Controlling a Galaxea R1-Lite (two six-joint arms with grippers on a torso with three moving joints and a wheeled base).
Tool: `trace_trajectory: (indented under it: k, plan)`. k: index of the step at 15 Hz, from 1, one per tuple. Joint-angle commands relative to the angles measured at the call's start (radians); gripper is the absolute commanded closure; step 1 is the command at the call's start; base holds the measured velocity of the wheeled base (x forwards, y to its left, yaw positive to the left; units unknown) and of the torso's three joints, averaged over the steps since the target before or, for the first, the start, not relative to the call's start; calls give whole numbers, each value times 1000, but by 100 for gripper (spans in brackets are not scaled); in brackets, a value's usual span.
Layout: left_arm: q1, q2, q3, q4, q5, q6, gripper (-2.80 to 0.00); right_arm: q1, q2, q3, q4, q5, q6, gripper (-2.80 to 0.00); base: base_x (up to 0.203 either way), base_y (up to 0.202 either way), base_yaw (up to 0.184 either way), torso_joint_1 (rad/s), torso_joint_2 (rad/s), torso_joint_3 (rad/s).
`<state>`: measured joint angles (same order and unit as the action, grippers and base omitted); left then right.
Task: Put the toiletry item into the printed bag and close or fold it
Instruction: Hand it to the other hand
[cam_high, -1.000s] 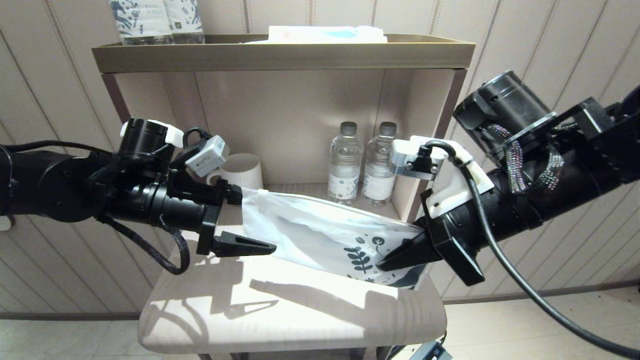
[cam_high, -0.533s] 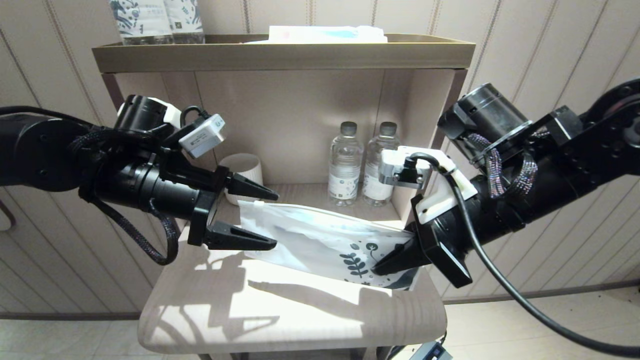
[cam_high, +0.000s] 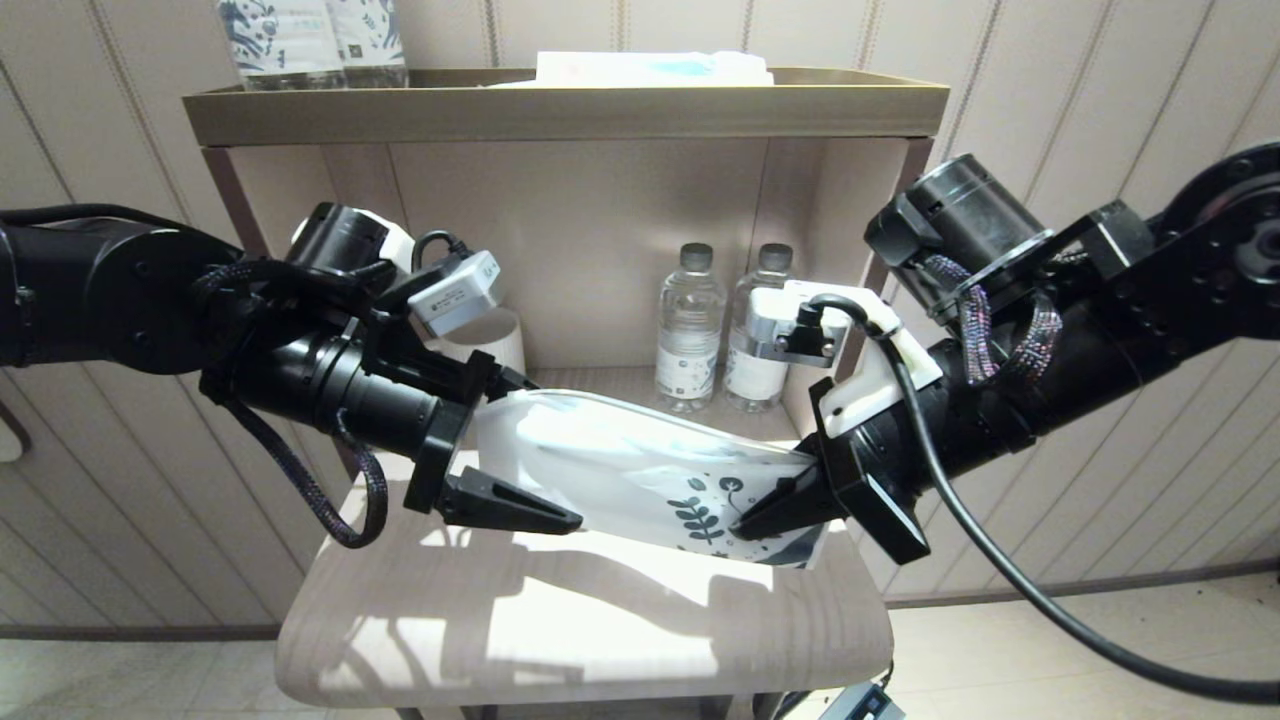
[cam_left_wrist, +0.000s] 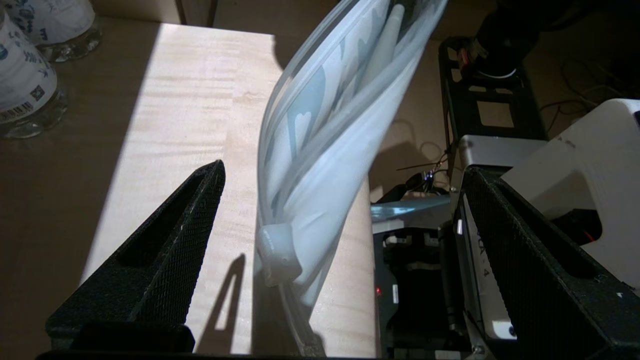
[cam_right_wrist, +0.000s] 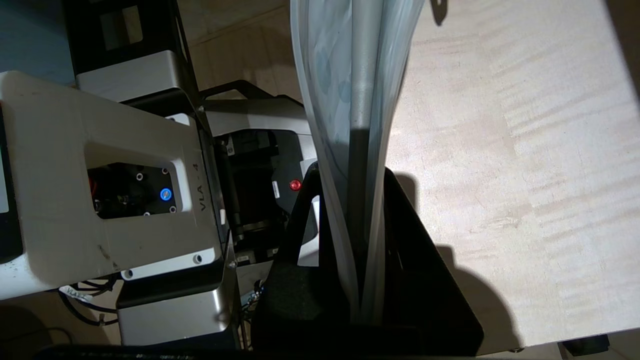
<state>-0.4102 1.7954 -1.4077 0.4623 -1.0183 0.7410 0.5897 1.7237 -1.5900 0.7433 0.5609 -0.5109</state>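
Printed bag (cam_high: 640, 470) held in mid-air above a pale wooden shelf (cam_high: 560, 620), stretched lengthwise between two black arms, leaf-print end toward the robot's right. Right gripper (cam_high: 745, 522) clenched on the printed end, fingers pinching the plastic flat, as confirmed in the right wrist view, where the bag (cam_right_wrist: 350, 100) runs straight out of the closed fingers. Probably gripped there to anchor the bag and keep it taut and off the surface. Left gripper (cam_high: 530, 450) released, fingers spread wide, one above and one below the plain white end, straddling but not yet touching it; in the left wrist view, bag edge (cam_left_wrist: 320, 150) hanging free in the gap between the two dark fingers (cam_left_wrist: 165, 250), with a small white slider or clip at its end. Seemingly poised to close on that end for sealing or folding. Toiletry item (cam_right_wrist: 361, 75) already inside the bag, visible through the translucent plastic as a slim pale rod along the bag's length. Insertion step apparently done, closing or folding step not yet done. Behind, in a recessed cabinet niche, two water bottles (cam_high: 720, 340) and a white ribbed cup (cam_high: 495, 340), well apart from the work; a white-and-blue package (cam_high: 650, 68) on the top tray (cam_high: 560, 110).
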Motion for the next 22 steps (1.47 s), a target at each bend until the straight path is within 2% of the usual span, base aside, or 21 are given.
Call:
trace_trajectory:
  k: [1, 13, 22]
  plan:
    - [1, 9, 3, 2, -5, 6, -280, -1, -9, 3, 7, 4, -3, 0, 0, 0, 0, 0, 0, 0]
    - [13, 19, -8, 2, -2, 5, -280, -1, -79, 85, 10, 2, -5, 0, 0, 0, 0, 0, 0, 0]
    - [13, 15, 6, 2, -2, 6, -280, -1, -98, 88, 11, 1, -5, 0, 0, 0, 0, 0, 0, 0]
